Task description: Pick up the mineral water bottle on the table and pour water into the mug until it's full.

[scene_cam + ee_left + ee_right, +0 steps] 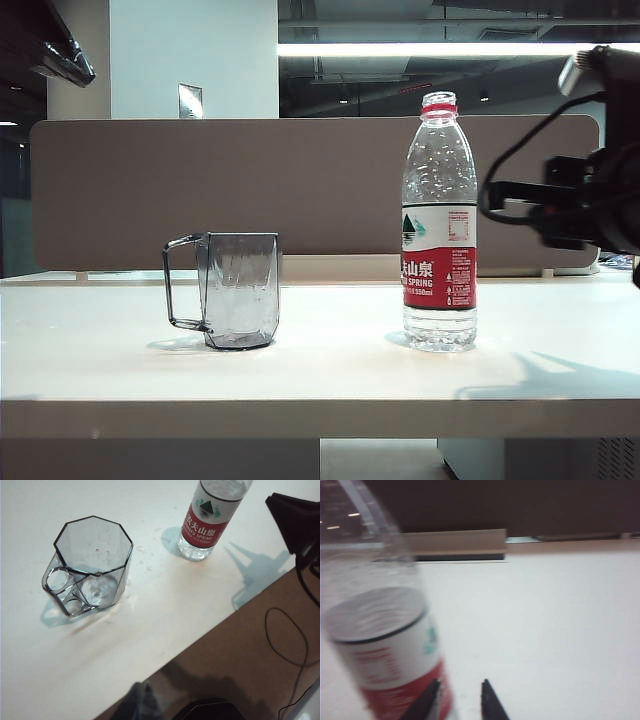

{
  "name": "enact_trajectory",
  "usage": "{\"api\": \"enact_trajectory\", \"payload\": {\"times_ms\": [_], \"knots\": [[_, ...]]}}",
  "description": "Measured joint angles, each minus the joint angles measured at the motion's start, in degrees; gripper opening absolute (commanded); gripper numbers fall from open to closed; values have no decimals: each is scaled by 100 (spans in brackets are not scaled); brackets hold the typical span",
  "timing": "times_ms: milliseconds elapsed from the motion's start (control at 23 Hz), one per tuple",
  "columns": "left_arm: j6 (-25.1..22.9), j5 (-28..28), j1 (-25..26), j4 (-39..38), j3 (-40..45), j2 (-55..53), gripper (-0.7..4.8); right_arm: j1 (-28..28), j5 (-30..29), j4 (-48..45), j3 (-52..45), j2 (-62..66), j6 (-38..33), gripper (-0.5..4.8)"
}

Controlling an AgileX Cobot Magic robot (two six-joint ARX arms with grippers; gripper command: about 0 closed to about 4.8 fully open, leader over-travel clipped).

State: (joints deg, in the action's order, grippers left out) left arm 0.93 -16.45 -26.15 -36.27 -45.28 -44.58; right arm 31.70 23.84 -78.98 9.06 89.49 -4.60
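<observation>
So the mineral water bottle (439, 225) stands upright and uncapped on the table (320, 375), well right of the mug (238, 290). My right gripper (459, 700) is near it, fingertips slightly spread, holding nothing. My left gripper is raised above the table, shut and empty. The bottle's mostly full, so heavy, thin-walled and squishy. I'd take it mid-label with both fingers, gently, or water squirts out.

Tall clear plastic mineral water bottle (439, 225), uncapped, red-and-white label, standing upright on off-white table (320, 375); smoky-grey faceted transparent mug (238, 290) upright, well apart, handle facing away.
</observation>
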Motion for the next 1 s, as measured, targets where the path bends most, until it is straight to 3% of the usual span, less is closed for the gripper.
{"api": "enact_trajectory", "payload": {"times_ms": [130, 217, 564, 999], "knots": [[0, -2, -4, 0, 0, -2, -5, 238, -7, 26, 0, 0, 9, 323], [0, -2, -4, 0, 0, -2, -5, 251, -9, 52, -2, 9, 9, 464], [0, 0, -4, 2, 0, -2, -5, 286, -588, 63, 428, 708, 11, 473], [0, 0, -4, 2, 0, -2, -5, 280, -686, 39, 1515, 1762, 11, 472]]}}
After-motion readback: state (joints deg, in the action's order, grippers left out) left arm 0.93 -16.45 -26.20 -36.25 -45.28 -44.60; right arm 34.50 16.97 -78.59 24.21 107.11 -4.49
